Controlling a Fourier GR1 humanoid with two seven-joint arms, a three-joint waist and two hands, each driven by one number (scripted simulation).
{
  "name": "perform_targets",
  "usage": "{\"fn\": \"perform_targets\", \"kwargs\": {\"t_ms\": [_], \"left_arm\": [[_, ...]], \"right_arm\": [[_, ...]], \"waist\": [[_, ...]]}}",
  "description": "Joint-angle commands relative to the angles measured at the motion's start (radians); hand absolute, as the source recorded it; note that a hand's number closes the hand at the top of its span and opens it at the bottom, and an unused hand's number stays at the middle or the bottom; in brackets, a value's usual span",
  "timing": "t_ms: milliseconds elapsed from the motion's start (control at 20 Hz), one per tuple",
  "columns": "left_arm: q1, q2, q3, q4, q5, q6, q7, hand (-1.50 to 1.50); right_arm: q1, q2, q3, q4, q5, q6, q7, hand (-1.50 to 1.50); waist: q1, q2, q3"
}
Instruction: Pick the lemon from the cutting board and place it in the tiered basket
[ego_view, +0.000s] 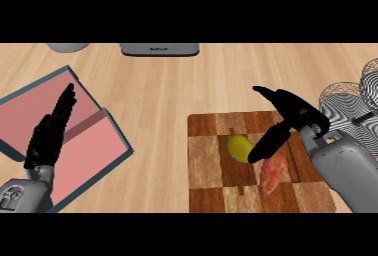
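Left hand (50, 131) just sits flat-fingered over the pink book (88, 150), while the lemon (238, 148) on the cutting board (214, 185) lies right beside the right hand's (291, 117) spread fingers, tiered basket (353, 102) just past its wrist.

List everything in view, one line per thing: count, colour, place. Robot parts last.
lemon: one, yellow, on the cutting board, beside the right hand's fingers
sweet potato: one, orange-red, on the board, right of the lemon
cutting board: one, brown checkered wood, lower centre-right
tiered basket: one, wire mesh, right edge
open book: one, pink pages with teal edges, left
appliance: one, grey, top centre
grey object: one, top left, cut off
left hand: black, open, resting over the book
right hand: black, open, over the board
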Motion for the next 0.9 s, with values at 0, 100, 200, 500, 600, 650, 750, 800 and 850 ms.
{"fn": "perform_targets", "kwargs": {"t_ms": [0,100,200,500,600,650,750,800,850], "left_arm": [[0.035,0.012,0.031,-0.016,0.008,-0.035,-0.008,0.00],[-0.022,-0.021,0.028,0.019,-0.021,-0.009,0.008,0.00],[0.052,-0.016,0.039,0.005,-0.019,-0.030,-0.053,0.00],[0.000,-0.038,0.047,0.034,-0.038,-0.036,-0.026,0.00],[0.029,-0.019,0.076,0.020,-0.022,-0.061,-0.034,0.00],[0.020,-0.061,0.049,0.006,-0.059,-0.021,-0.016,0.00],[0.019,-0.094,0.026,0.042,-0.095,0.005,-0.046,0.00],[-0.007,-0.036,0.068,-0.001,-0.050,-0.066,0.009,0.00],[0.003,-0.047,0.076,-0.009,-0.051,-0.067,0.009,0.00]], "right_arm": [[0.074,-0.006,0.022,-0.038,0.036,0.045,0.072,-1.50],[0.036,0.010,0.024,-0.090,0.014,0.076,0.150,-1.50],[0.077,0.015,0.035,-0.069,0.062,0.060,0.085,-1.50],[0.021,0.078,0.103,-0.032,0.185,0.031,0.124,-1.50],[0.132,0.033,0.120,-0.184,0.203,0.036,0.140,-1.50],[0.021,0.027,0.028,-0.086,0.155,0.107,0.117,-1.50],[0.141,0.042,0.123,-0.120,0.250,0.043,0.062,-1.50],[0.094,0.059,0.098,-0.094,0.228,0.086,0.093,-1.50],[0.111,0.062,0.073,-0.067,0.253,0.077,0.042,-1.50]], "waist": [[-0.006,-0.002,0.000],[-0.009,-0.001,0.000],[-0.004,-0.001,0.000],[0.001,0.001,0.000],[-0.008,-0.003,0.000],[-0.002,-0.001,0.000],[-0.008,-0.001,0.000],[-0.004,-0.001,0.000],[-0.003,0.000,0.000]]}}
